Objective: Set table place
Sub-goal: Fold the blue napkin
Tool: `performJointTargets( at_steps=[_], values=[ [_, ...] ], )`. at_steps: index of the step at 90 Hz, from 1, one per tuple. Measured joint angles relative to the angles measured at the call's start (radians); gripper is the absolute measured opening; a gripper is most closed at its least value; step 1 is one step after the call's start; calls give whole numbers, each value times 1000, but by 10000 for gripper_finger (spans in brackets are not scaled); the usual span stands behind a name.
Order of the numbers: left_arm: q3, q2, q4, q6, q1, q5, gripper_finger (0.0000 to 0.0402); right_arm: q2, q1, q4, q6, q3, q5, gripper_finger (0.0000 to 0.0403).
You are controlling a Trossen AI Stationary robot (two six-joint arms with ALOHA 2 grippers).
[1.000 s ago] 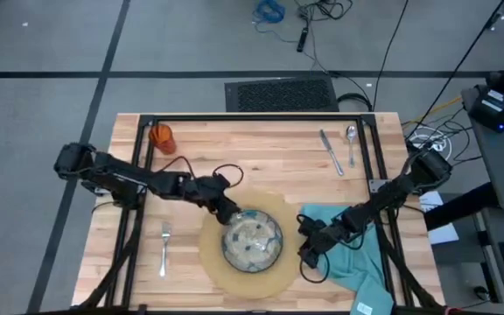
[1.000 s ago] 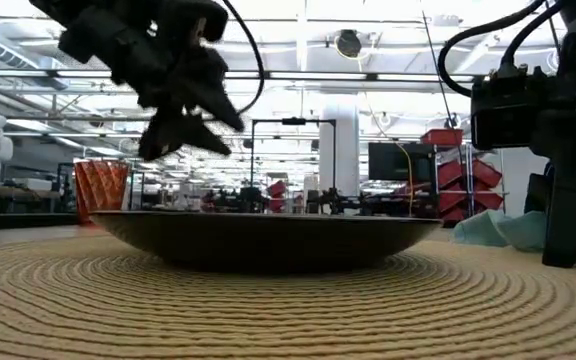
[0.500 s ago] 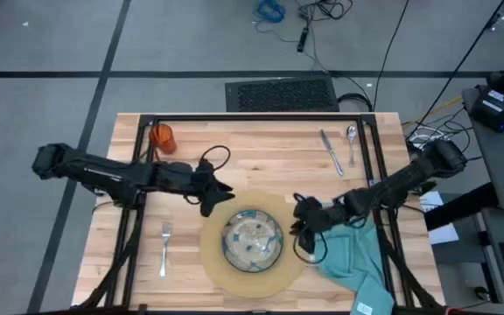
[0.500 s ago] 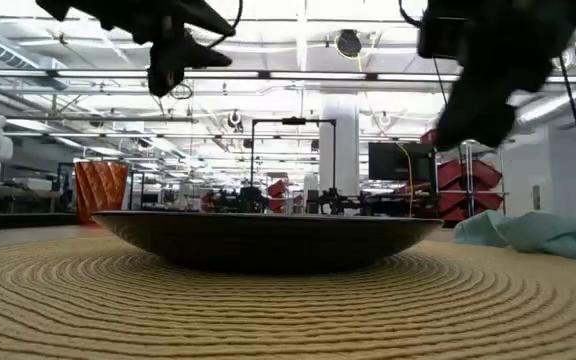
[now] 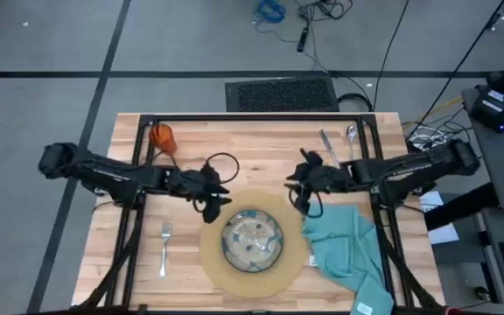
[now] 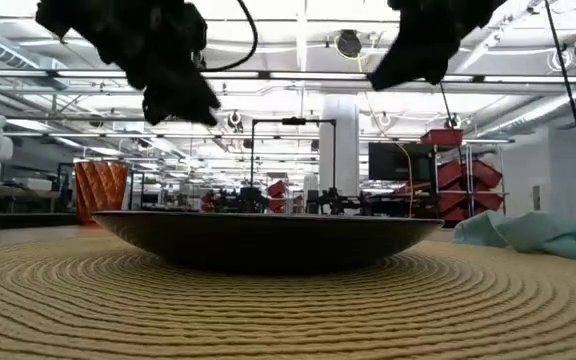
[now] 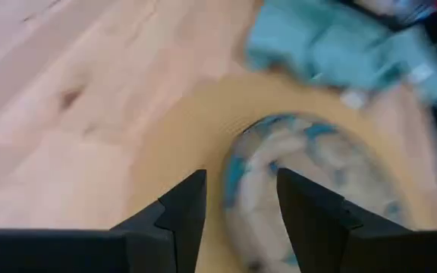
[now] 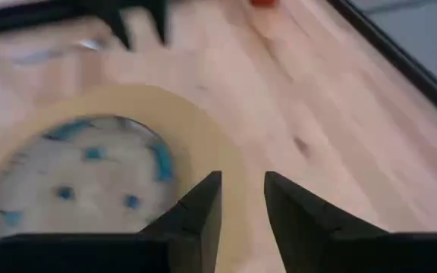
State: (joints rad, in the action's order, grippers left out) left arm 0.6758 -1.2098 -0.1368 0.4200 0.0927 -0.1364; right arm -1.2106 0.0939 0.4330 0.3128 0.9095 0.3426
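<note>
Plate (image 5: pixel 252 240) sits in the middle of the mat (image 5: pixel 280 273), so you can build around it. Your left gripper (image 5: pixel 218 199) and right gripper (image 5: pixel 298 185) hang above, fingers apart, holding nothing.

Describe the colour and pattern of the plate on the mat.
The plate is pale grey-green with blue blotches, clearest in the right wrist view.

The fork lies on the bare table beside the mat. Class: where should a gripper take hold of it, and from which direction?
Grip the fork across its slim handle near the middle, coming straight down from above. It lies flat on the table, handle running lengthwise, clear of the mat, so the fingers can probably straddle it from either side.
</note>
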Motion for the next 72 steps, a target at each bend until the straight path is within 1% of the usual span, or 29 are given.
performJointTargets(
  at_steps=[9, 14, 28, 36, 46, 55, 61, 65, 72],
  values=[
    [0, 0, -67, -18, -7, -76, 145, 9, -69, 93, 39, 0, -24, 93],
    [0, 0, -103, -14, -18, -87, 145, 6, -108, 128, 57, 0, -57, 93],
    [0, 28, -224, 8, -69, -97, 145, -36, -204, 97, 64, 0, -158, 93],
    [-1, 77, -320, -7, -108, -131, 145, -78, -256, 18, 41, 0, -204, 93],
    [-1, 159, -359, -36, -157, -191, 145, -161, -314, -123, -6, 0, -289, 93],
    [-1, 248, -340, -74, -202, -202, 145, -244, -345, -272, -26, 0, -390, 93],
    [-1, 309, -336, -92, -237, -239, 145, -294, -354, -335, -34, 1, -450, 93],
    [-1, 343, -313, -99, -263, -278, 145, -319, -356, -356, -36, 1, -472, 93],
    [-1, 392, -252, -120, -316, -337, 145, -349, -356, -370, -37, 1, -478, 93]
  ],
)
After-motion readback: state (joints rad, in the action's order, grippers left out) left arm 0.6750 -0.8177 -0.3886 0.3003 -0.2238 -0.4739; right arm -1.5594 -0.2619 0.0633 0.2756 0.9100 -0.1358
